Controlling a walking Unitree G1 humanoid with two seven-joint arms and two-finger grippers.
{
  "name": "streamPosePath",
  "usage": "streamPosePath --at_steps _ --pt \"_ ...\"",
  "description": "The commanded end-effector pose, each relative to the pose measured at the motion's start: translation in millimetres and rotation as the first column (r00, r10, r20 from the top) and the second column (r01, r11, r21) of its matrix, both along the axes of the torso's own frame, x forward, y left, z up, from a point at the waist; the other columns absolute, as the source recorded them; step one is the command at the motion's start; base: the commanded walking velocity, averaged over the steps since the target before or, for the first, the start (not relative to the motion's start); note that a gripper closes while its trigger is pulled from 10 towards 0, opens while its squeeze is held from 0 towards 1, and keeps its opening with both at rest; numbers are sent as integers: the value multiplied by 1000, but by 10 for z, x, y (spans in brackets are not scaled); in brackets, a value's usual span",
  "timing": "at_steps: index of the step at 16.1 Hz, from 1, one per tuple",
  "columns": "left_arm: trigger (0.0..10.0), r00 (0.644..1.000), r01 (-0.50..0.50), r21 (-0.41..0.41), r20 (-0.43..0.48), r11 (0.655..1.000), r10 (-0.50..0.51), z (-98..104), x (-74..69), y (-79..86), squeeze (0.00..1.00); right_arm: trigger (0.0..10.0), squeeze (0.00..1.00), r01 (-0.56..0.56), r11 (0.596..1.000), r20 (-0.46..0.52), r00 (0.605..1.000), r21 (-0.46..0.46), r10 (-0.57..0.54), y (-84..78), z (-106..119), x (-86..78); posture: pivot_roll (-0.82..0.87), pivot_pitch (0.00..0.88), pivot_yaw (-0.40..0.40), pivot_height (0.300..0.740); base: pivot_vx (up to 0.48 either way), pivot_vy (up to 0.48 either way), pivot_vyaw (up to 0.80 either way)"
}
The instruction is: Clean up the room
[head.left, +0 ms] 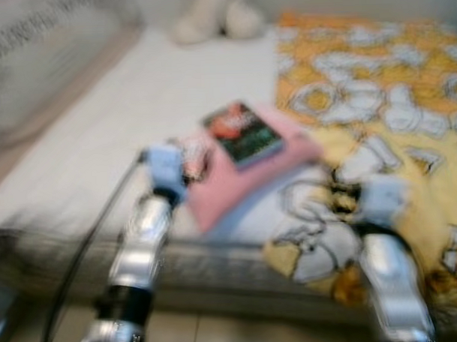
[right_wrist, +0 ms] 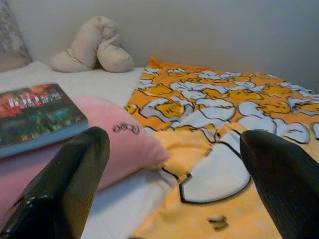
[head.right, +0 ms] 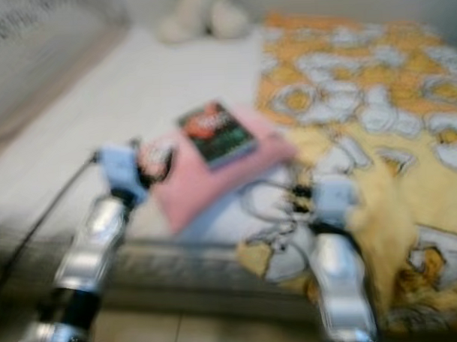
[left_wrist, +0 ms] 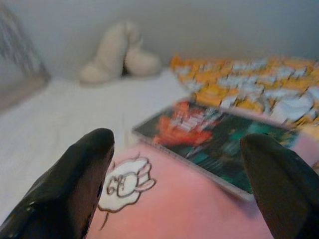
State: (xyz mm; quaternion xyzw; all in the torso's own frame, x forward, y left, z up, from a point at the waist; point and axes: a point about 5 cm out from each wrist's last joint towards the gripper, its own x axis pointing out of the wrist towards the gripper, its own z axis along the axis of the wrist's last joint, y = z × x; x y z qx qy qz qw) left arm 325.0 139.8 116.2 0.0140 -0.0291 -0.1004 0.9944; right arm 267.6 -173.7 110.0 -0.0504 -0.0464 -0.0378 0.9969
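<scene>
A white bed (head.left: 136, 107) is seen ahead, and both head views are blurred. A pink pillow (head.left: 236, 174) lies on the bed near its front edge, and a book (head.left: 242, 133) with a red and green cover is laid flat on top of it. A yellow and orange blanket (head.left: 376, 98) is spread over the robot's right half of the bed and hangs over the front edge. A soft cream toy (left_wrist: 117, 52) is propped at the far wall.

The left claw (left_wrist: 174, 174) is held open, its two black fingers (left_wrist: 75, 184) set wide apart, just over the near end of the pink pillow. The book is found straight ahead of this claw, a little toward the robot's right. The long side of the book is seen to run at a slant, from far left to near right, so it is crossed by the line of the claw and not matched by it.

The right claw (right_wrist: 174, 179) is held open too, above the blanket edge, with the pillow and book off to its left side.

The left arm is judged to be the nearer one to the book, so a short reach forward is likely what is needed
</scene>
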Motion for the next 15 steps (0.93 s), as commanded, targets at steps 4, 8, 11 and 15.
streamPosePath --at_steps 4,8,11,15 --pt "10000 999 -8 -104 -38 995 4 221 347 -232 0 10000 0 -2 1000 31 1000 -25 3 -141 170 137 -85 0 17 740 182 0 0" --pt "10000 968 -144 -256 -236 956 82 307 680 -147 0 10000 0 -49 998 -33 998 -40 47 -73 39 -107 -123 0 0 740 0 0 0" --pt "10000 957 -156 -385 -287 910 43 337 730 -200 0 10000 0 -45 999 -84 996 -26 43 -57 -59 -337 -170 4 12 740 0 0 0" --pt "10000 936 -228 -328 -333 917 113 242 724 -177 0 10000 0 -61 997 -139 989 -40 55 -55 -102 -617 -214 82 14 740 0 0 0"
